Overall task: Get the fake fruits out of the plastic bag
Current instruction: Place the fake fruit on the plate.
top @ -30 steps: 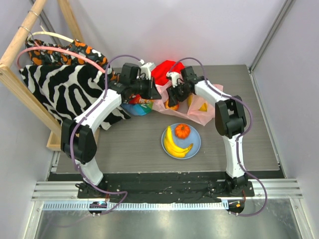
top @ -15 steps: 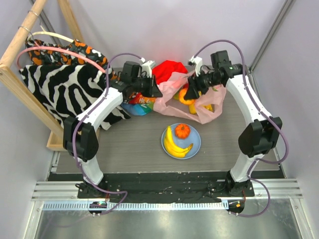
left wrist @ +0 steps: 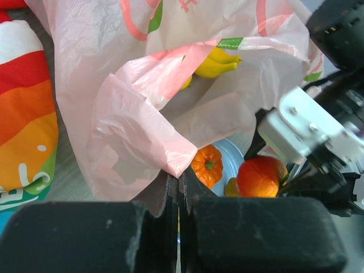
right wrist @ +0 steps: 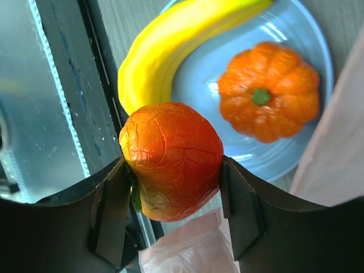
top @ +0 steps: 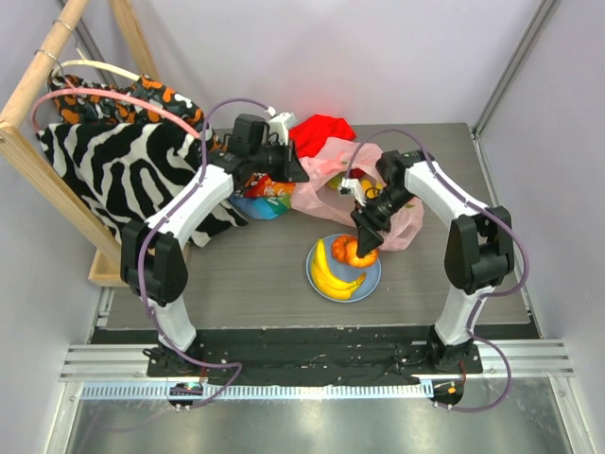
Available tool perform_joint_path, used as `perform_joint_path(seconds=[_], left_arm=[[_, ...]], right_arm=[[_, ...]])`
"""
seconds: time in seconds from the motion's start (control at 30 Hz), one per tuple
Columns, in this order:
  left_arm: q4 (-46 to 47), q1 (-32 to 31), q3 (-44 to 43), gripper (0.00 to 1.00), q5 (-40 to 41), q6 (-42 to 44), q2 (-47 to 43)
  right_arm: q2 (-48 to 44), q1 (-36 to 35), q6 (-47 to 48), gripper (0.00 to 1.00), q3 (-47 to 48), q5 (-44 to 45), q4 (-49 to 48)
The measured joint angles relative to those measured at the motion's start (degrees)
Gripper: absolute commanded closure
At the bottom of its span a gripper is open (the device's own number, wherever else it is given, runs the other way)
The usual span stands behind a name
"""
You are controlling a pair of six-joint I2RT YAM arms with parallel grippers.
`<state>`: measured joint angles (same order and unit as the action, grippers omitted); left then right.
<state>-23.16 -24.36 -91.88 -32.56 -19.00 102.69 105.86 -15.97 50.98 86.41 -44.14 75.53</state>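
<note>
Right claw (right wrist: 173, 187) clamped on an orange-red fruit (right wrist: 170, 159), one finger against each side, held above the far side of the light-blue plate (right wrist: 301, 34). On the plate lie a yellow banana bunch (right wrist: 176, 51) and a small ribbed orange fruit with a green stem (right wrist: 267, 91), the two just beside each other. In the overhead view the plate (top: 375, 277) sits on the counter (top: 236, 274), and the pink plastic bag (top: 317, 194) lies behind the plate, reaching toward its far rim. Left claw (left wrist: 179, 187) closed together, pinching a fold of the bag (left wrist: 114, 85) behind and to the left of the plate. A yellow fruit (left wrist: 213, 62) shows inside the bag's mouth, farther from the plate. A rainbow-striped cloth (left wrist: 23, 114) lies left of the bag, and a red cloth (top: 321, 132) lies beyond the bag, well apart from the plate.
</note>
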Motion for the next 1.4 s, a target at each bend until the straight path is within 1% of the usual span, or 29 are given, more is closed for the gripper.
perform_joint_path(seconds=[0.13,0.27,0.5,0.63,0.77,0.9,1.0,1.03,1.07,1.23,1.4], left_arm=[[0.04,0.0,0.5,1.0,0.04,0.15,-0.13],[-0.02,0.0,0.9,1.0,0.39,0.46,-0.33],[-0.02,0.0,1.29,1.0,0.5,1.25,-1.09],[-0.02,0.0,1.38,1.0,0.5,1.31,-1.09],[-0.02,0.0,1.42,1.0,0.52,1.31,-1.09],[-0.02,0.0,1.42,1.0,0.52,1.31,-1.09],[-0.02,0.0,1.42,1.0,0.52,1.31,-1.09],[-0.02,0.0,1.42,1.0,0.52,1.31,-1.09],[-0.02,0.0,1.42,1.0,0.52,1.31,-1.09],[-0.02,0.0,1.4,1.0,0.5,1.29,-1.07],[-0.02,0.0,0.76,1.0,0.48,1.27,-0.79]], right_arm=[[-2.67,-2.38,1.84,0.66,-2.16,1.27,0.26],[-2.29,-2.99,2.69,0.67,-4.96,3.45,1.11],[1.14,-0.57,2.05,0.69,-4.74,5.99,2.29],[5.46,1.95,1.44,0.69,-2.8,7.56,1.88],[8.17,3.37,0.9,0.67,-1.42,8.22,1.44],[9.29,2.78,-0.17,0.64,-1.07,7.69,1.51],[10.08,1.55,-0.57,0.53,-1.14,7.3,1.6],[10.23,0.96,-0.59,0.23,-1.25,7.3,1.49],[10.32,0.5,-0.59,0.01,-1.42,7.34,1.4],[10.25,-0.81,-1.51,0.0,-2.56,7.21,1.25],[8.92,-0.24,-1.6,0.0,-1.4,8.44,1.51]])
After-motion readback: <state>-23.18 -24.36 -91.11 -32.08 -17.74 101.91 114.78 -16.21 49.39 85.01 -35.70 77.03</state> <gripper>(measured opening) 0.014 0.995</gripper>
